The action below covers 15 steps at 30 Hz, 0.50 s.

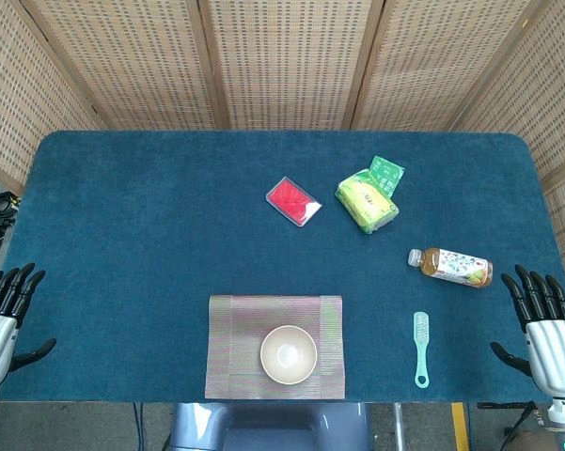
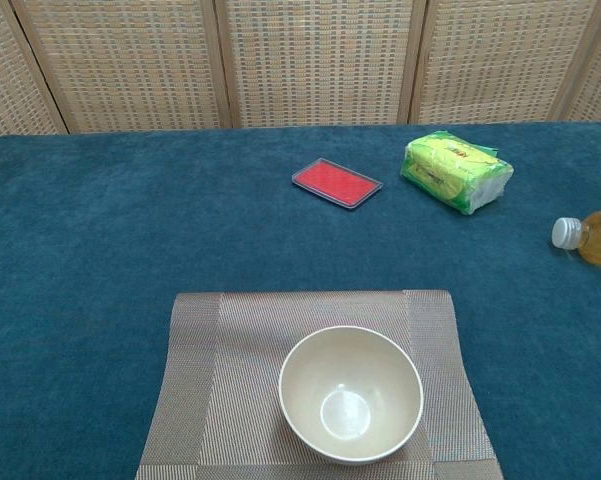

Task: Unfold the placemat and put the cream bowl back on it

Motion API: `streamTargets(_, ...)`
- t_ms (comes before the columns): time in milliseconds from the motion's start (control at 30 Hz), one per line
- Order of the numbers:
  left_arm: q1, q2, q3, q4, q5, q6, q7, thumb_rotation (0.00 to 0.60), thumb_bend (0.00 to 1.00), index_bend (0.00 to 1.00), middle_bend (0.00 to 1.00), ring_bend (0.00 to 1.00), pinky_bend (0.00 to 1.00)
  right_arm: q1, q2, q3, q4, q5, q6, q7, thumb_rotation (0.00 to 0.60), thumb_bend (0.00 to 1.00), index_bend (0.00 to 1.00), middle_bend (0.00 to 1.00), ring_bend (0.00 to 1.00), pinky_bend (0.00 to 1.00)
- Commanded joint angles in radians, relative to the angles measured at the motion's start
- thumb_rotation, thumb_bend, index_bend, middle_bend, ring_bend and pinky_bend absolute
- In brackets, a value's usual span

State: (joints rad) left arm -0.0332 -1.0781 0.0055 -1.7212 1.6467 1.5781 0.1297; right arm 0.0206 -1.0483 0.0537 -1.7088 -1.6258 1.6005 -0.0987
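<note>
A cream bowl [image 1: 288, 354] [image 2: 351, 393] stands upright and empty on a grey-brown woven placemat [image 1: 234, 346] [image 2: 223, 380] that lies flat at the table's near edge. The bowl sits right of the mat's middle. My left hand [image 1: 5, 306] hovers at the table's near left corner, fingers spread, holding nothing. My right hand [image 1: 543, 321] is at the near right corner, fingers spread too, holding nothing. Both hands are far from the mat, and neither shows in the chest view.
A red flat case [image 1: 292, 200] [image 2: 336, 182] and a green-yellow tissue pack [image 1: 368, 197] [image 2: 456, 171] lie mid-table. A tea bottle [image 1: 450, 266] [image 2: 590, 237] lies on its side at the right, a mint brush [image 1: 421, 349] nearer. Blue cloth [image 1: 122, 225] covers the table.
</note>
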Motion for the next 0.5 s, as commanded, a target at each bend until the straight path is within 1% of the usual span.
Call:
streamTargets(33, 0.0, 0.001, 0.0, 0.0, 0.001, 0.001, -0.002, 0.6, 0.0, 0.0, 0.0, 0.0, 0.0, 0.0, 0.001, 0.001, -0.001, 0.001, 0.001, 0.001, 0.6, 0.0, 0.0, 0.0, 0.0, 0.0)
streamTargets(233, -0.006, 0.0, -0.002, 0.002, 0.0, -0.006, -0.003, 0.6, 0.0, 0.0, 0.0, 0.0, 0.0, -0.003, 0.006, 0.001, -0.004, 0.001, 0.007, 0.01, 0.6, 0.0, 0.0, 0.0, 0.0, 0.0)
streamTargets(300, -0.022, -0.003, 0.001, 0.007, 0.03, -0.019, -0.005, 0.6, 0.0, 0.0, 0.0, 0.0, 0.0, -0.006, 0.012, 0.001, -0.011, 0.006, 0.009, 0.021, 0.6, 0.0, 0.0, 0.0, 0.0, 0.0)
streamTargets(400, -0.088, -0.025, 0.004, 0.045, 0.139, -0.052, -0.05, 0.6, 0.0, 0.0, 0.0, 0.0, 0.0, -0.006, 0.016, 0.009, -0.012, 0.016, 0.013, 0.025, 0.6, 0.0, 0.0, 0.0, 0.0, 0.0)
streamTargets(500, -0.194, -0.062, 0.004, 0.088, 0.264, -0.128, -0.075, 0.6, 0.0, 0.0, 0.0, 0.0, 0.0, 0.0, 0.017, 0.018, -0.013, 0.04, -0.002, 0.019, 0.6, 0.0, 0.0, 0.0, 0.0, 0.0)
